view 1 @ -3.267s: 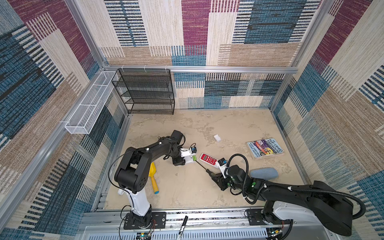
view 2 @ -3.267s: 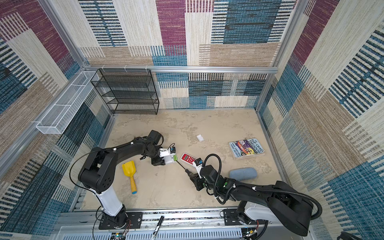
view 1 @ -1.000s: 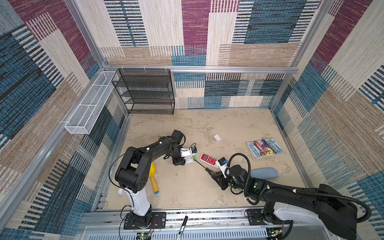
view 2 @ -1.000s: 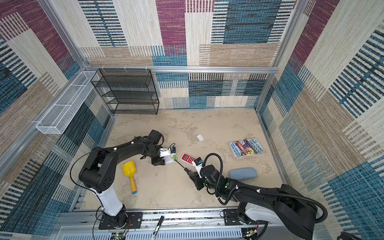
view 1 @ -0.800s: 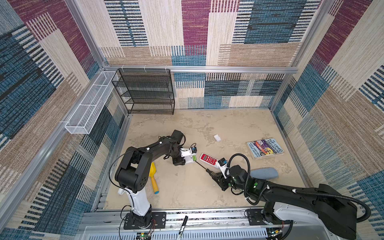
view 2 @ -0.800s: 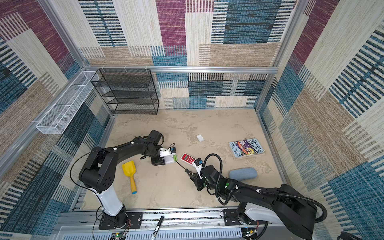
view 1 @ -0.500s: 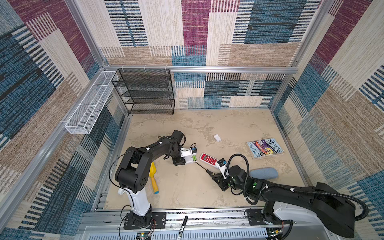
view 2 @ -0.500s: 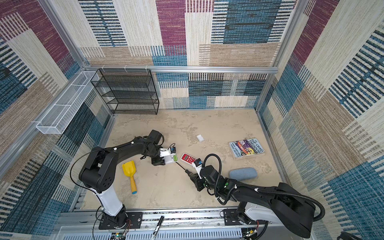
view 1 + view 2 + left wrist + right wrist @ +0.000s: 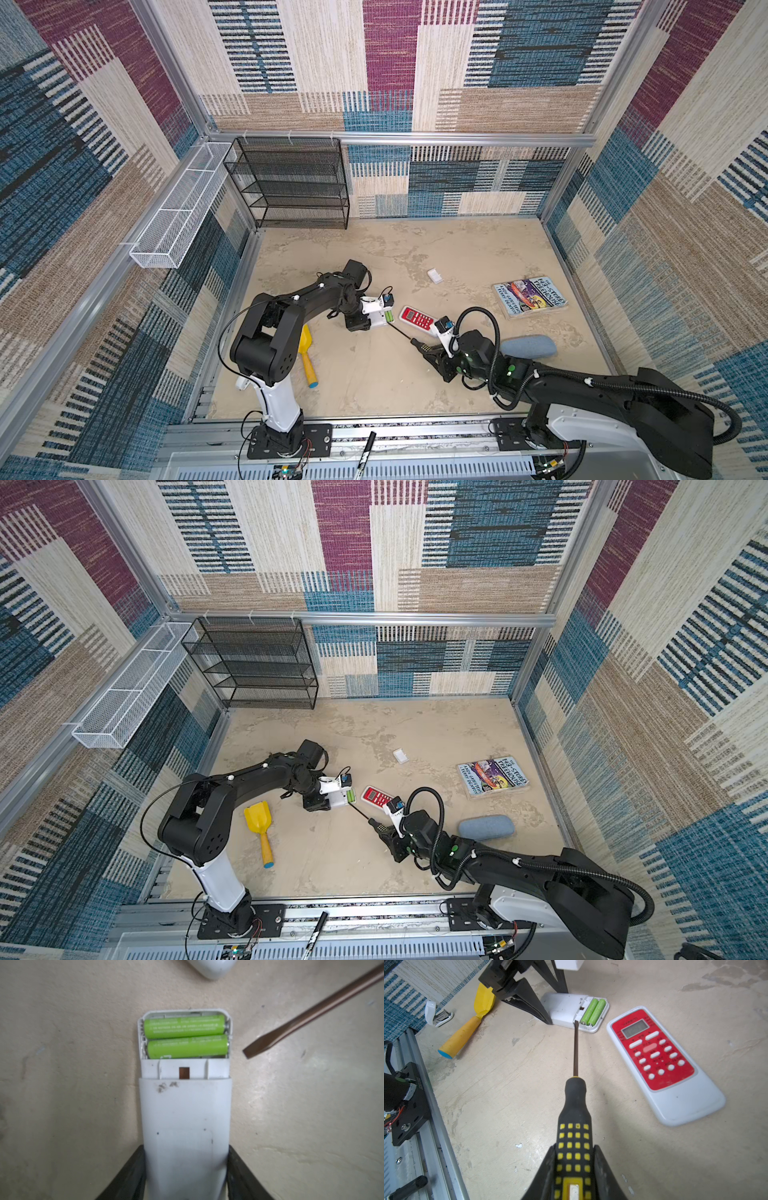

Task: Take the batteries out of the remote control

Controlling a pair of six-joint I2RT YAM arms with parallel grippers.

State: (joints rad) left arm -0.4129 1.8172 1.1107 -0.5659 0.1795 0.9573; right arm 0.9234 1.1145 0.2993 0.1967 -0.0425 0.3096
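The prying step is in hand: the batteries are exposed but none has been lifted out yet. The white remote [image 9: 185,1109] is laid back-up on the table [image 9: 508,1084] and is pinched across its width by the left end effector [image 9: 186,1157], whose fingers [image 9: 135,1167] are pressed against both long sides. Its cover is off, and two green batteries [image 9: 186,1043] are seated side by side in the open compartment at the far end.

The right end effector [image 9: 574,1153] is clamped on the handle of a screwdriver [image 9: 575,1093]. The flat tip is held just beside the compartment's corner, near the end of one battery, and is seen apart from it in the left wrist view (its height above the table cannot be told).

By judgement, the blade should next be slid under a battery's end and levered gently, while the remote is braced against sliding. A red remote [image 9: 660,1057] is lying face-up close by; whether batteries are inside it cannot be told.
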